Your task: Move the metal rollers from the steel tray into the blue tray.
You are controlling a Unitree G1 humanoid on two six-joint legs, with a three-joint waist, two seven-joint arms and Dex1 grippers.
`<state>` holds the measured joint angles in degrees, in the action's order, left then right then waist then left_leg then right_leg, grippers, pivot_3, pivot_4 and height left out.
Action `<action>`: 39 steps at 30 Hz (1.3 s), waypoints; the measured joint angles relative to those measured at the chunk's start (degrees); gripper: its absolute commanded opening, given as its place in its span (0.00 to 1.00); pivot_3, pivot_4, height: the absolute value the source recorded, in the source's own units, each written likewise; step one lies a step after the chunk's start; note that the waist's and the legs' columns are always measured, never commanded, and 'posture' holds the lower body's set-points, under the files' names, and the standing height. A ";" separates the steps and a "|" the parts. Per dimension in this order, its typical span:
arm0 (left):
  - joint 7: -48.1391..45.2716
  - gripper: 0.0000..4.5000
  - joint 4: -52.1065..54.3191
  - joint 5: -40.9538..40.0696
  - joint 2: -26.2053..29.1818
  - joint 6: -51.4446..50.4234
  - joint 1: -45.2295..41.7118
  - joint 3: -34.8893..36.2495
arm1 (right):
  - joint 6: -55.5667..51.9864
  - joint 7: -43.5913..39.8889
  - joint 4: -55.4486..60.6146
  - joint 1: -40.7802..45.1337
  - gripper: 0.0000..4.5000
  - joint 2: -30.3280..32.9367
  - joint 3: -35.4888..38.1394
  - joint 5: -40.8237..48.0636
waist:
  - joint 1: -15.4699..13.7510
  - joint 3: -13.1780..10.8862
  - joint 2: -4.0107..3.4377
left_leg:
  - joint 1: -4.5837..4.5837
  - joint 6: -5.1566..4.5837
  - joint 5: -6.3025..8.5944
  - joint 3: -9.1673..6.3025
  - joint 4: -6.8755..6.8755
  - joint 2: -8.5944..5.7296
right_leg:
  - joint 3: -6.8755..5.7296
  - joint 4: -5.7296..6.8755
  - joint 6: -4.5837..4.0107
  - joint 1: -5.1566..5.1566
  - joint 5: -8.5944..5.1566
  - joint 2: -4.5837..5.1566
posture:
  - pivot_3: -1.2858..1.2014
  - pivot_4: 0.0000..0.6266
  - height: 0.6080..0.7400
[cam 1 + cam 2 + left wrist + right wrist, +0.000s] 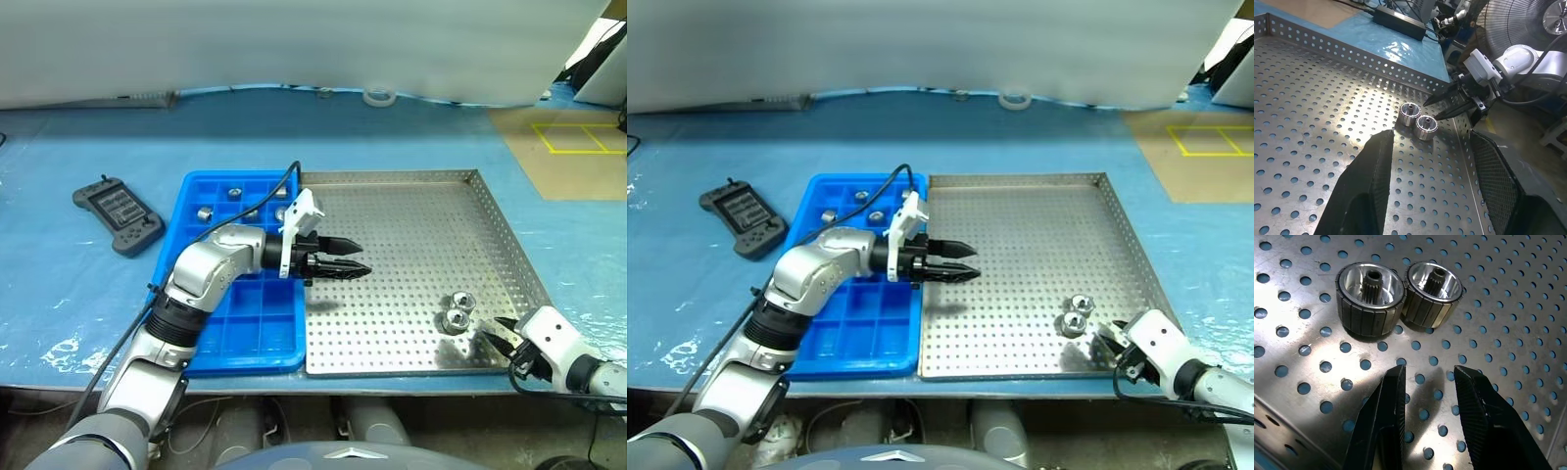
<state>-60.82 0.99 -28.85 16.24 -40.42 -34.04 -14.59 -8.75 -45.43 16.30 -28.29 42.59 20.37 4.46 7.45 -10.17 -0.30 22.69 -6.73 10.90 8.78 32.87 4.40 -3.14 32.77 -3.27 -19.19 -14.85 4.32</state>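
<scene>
Near the front right corner of the square perforated steel tray [411, 245], two shiny ribbed metal rollers [1400, 296] stand touching. Right tool [1425, 382], spread and empty, sits just short; closing there would meet only air. Left tool [348, 257] hovers spread, empty, beside the blue compartmented plastic tray [191, 201].
</scene>
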 measured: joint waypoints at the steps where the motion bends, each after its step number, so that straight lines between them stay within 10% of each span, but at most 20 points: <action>1: -0.11 0.57 -1.13 0.20 -0.25 0.59 -0.02 -0.08 | -0.61 -0.71 0.39 -0.47 0.36 0.38 -0.03 0.23 | -0.08 0.01 -0.01 | 0.03 0.00 0.00 0.00 0.00 0.00 | 0.00 0.00 0.00 -0.01 0.00 0.00 | 0.34 0.24 1.00; 11: -2.21 0.57 -9.11 3.21 -0.71 6.94 0.01 -0.74 | -2.57 -9.64 1.53 -9.92 0.36 7.96 6.15 3.19 | -3.68 0.13 -0.23 | 0.37 -0.33 0.16 -0.04 -0.12 -0.01 | -0.04 -0.03 0.26 -0.12 -0.15 0.02 | 0.34 0.24 1.00; 39: 1.35 0.57 1.31 0.76 -0.35 -0.21 1.06 -0.61 | -3.43 -2.23 3.11 -1.89 0.36 3.40 1.31 0.98 | -1.88 0.17 -0.40 | 0.07 0.04 0.21 -0.03 -0.07 0.00 | 0.01 0.01 0.29 0.01 -0.16 0.03 | 0.34 0.24 1.00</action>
<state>-59.47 2.30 -28.09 15.89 -40.63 -32.99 -15.20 -12.18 -47.66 19.41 -30.18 45.99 21.68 5.44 5.57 -10.01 -0.70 22.77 -6.69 11.11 8.75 32.80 4.39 -3.13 32.79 -2.98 -19.18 -15.01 4.35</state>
